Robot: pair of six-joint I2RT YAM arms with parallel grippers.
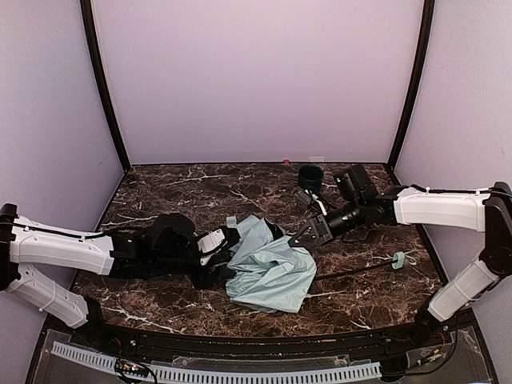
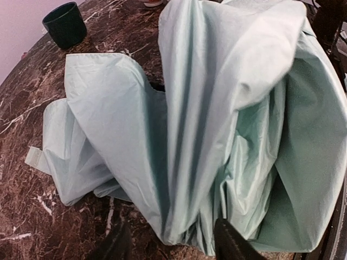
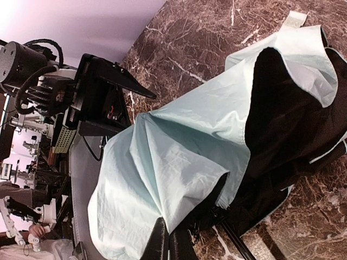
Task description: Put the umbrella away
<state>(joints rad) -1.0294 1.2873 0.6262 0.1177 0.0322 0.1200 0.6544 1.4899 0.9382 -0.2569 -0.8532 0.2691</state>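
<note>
Overhead view: a pale mint-green fabric umbrella, collapsed and rumpled, lies at the centre of a dark marble table. Its thin black shaft runs right to a small mint handle. The left gripper touches the canopy's left edge, fingers apart around bunched fabric. The right gripper, fingers pressed together, sits at the upper right edge and is the nearer to the handle.

Crumpled mint umbrella on marble table, dark cup behind
</note>
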